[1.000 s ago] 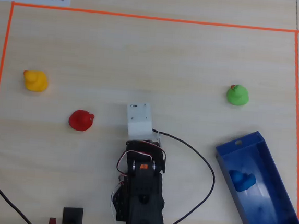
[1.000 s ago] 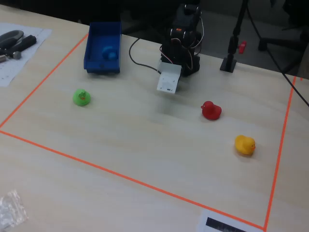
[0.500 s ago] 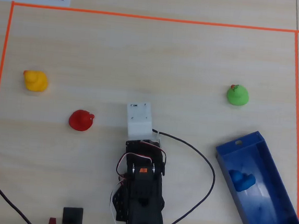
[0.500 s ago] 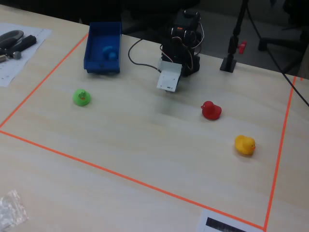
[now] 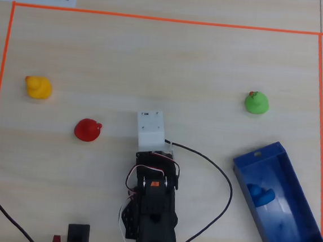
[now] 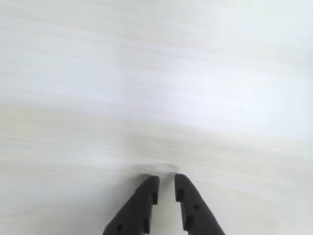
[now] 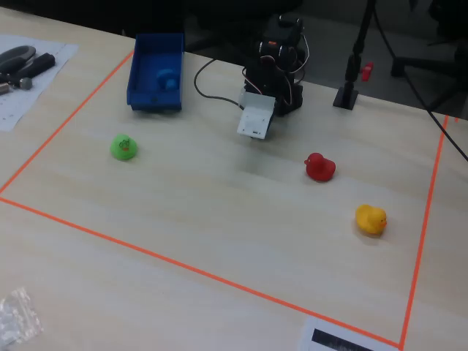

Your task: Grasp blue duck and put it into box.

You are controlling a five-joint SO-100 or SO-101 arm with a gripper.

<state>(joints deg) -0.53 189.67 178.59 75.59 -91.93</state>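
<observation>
The blue duck lies inside the box, a long blue tray at the lower right of the overhead view. In the fixed view the duck sits in the box at the far left. My arm is folded back at the bottom centre of the overhead view, with its white wrist block well left of the box. In the wrist view my gripper points at bare table, its black jaws nearly together with nothing between them.
A green duck sits above the box, a red duck left of the arm, and a yellow duck further left. Orange tape frames the work area. A black cable loops between arm and box.
</observation>
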